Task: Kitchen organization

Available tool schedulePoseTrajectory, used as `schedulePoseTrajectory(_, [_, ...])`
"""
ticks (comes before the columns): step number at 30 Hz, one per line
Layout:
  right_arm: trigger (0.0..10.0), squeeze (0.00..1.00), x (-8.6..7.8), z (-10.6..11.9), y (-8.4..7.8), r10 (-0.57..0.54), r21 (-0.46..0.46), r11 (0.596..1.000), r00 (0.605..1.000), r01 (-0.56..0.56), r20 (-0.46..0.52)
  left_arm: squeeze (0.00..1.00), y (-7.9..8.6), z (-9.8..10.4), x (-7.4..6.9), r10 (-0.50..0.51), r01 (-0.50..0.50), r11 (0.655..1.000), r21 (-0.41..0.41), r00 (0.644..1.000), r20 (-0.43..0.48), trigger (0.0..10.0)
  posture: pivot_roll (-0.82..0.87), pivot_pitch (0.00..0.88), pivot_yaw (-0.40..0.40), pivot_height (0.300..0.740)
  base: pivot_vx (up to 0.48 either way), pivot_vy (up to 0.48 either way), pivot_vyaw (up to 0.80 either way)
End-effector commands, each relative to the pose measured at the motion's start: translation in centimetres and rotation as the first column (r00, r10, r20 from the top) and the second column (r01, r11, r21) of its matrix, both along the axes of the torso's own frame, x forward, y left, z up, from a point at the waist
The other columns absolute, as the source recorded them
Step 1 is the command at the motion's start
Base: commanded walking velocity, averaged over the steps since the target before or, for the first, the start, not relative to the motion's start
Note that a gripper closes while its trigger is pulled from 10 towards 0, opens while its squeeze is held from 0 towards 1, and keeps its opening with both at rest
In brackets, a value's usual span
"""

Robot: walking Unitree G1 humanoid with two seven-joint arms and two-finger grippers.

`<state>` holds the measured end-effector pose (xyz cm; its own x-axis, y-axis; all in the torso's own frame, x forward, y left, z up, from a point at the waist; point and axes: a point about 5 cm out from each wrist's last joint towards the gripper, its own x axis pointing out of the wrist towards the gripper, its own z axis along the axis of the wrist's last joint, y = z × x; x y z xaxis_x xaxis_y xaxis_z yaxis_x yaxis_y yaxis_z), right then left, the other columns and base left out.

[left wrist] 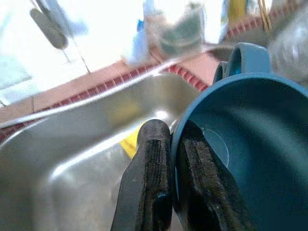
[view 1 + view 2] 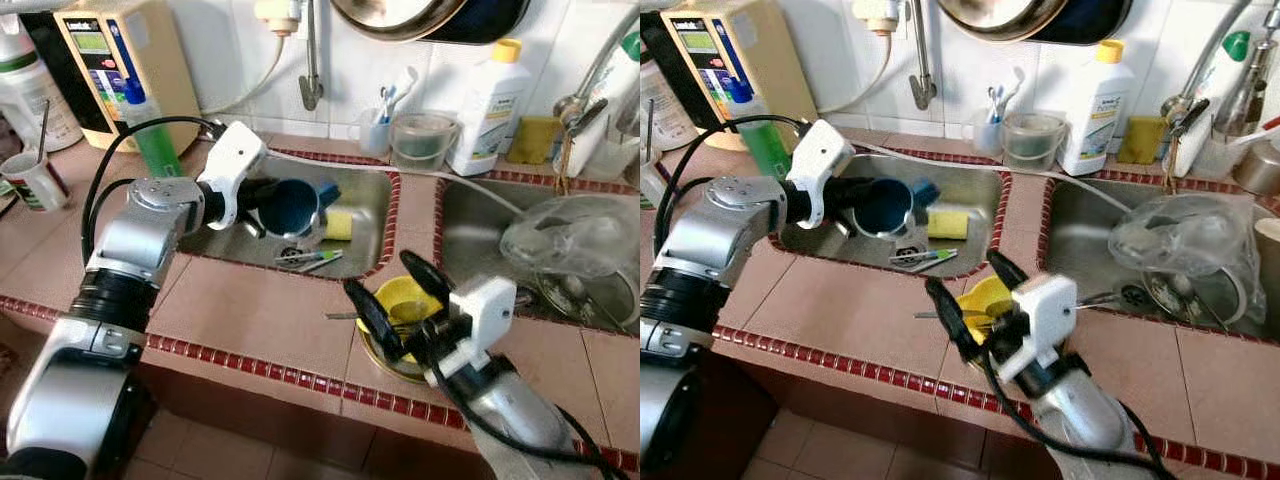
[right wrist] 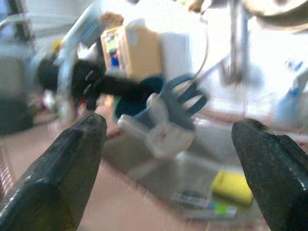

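The left gripper (image 2: 262,205) reaches over the left basin of the stainless steel double sink (image 2: 372,205), its two black fingers (image 1: 154,183) pinched together on the rim of a dark blue plastic mug (image 2: 292,207), one finger inside the wall and one outside, so the mug hangs tilted on its side above the basin. Beneath it lie a yellow sponge (image 2: 338,224) and a toothbrush (image 2: 308,259) beside the drain. The right gripper (image 2: 398,297) hovers over the tiled counter (image 2: 255,310) with its fingers spread wide and holding nothing, just above a yellow bowl (image 2: 410,298) standing between the basins.
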<state>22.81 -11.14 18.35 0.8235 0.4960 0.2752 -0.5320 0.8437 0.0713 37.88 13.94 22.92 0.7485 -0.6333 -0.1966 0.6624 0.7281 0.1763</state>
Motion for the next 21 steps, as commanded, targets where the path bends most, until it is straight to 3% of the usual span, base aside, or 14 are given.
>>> schedulePoseTrajectory(1, [10.0, 0.00, 0.4, 0.0, -0.4, -0.030, 0.013, 0.999, 1.000, 0.030, -0.005, 0.00, 0.5, 0.8, 0.1, 0.052, -0.050, 0.998, -0.049, 0.997, 0.054, 10.0, 0.01, 0.010, 0.039, 0.740, 0.000, 0.000, 0.00])
schedulePoseTrajectory(5, [10.0, 0.00, 1.8, 0.5, -0.8, -0.094, 0.036, 0.995, 0.996, 0.094, -0.002, 0.00, 0.6, 0.5, 0.2, 0.174, -0.161, 0.980, -0.116, 0.979, 0.110, 10.0, 0.02, 0.004, 0.026, 0.740, 0.000, 0.000, 0.00])
schedulePoseTrajectory(8, [10.0, 0.00, 4.0, 1.0, -1.7, -0.233, 0.035, 0.972, 0.972, 0.233, -0.010, 0.00, 0.4, -0.3, -0.3, 0.291, -0.258, 0.942, -0.216, 0.947, 0.138, 10.0, 0.03, 0.000, 0.007, 0.740, 0.000, 0.000, 0.00])
schedulePoseTrajectory(13, [10.0, 0.00, 5.7, 0.7, -2.2, -0.328, 0.015, 0.944, 0.942, 0.330, -0.071, 0.00, 0.4, -1.0, -0.9, 0.376, -0.325, 0.911, -0.256, 0.908, 0.185, 10.0, 0.04, 0.000, 0.005, 0.740, 0.000, 0.000, 0.00])
schedulePoseTrajectory(15, [10.0, 0.00, 6.6, 0.8, -2.4, -0.373, -0.005, 0.928, 0.927, 0.374, -0.042, 0.00, -0.1, -2.4, -1.5, 0.420, -0.362, 0.888, -0.282, 0.889, 0.181, 10.0, 0.05, 0.000, -0.002, 0.740, 0.000, 0.000, 0.00])
schedulePoseTrajectory(21, [10.0, 0.00, 8.1, 0.8, -2.6, -0.416, 0.005, 0.909, 0.907, 0.417, -0.071, 0.00, -0.8, -3.3, -2.3, 0.453, -0.390, 0.880, -0.271, 0.860, 0.234, 10.0, 0.06, 0.000, -0.018, 0.740, 0.000, 0.000, 0.00])
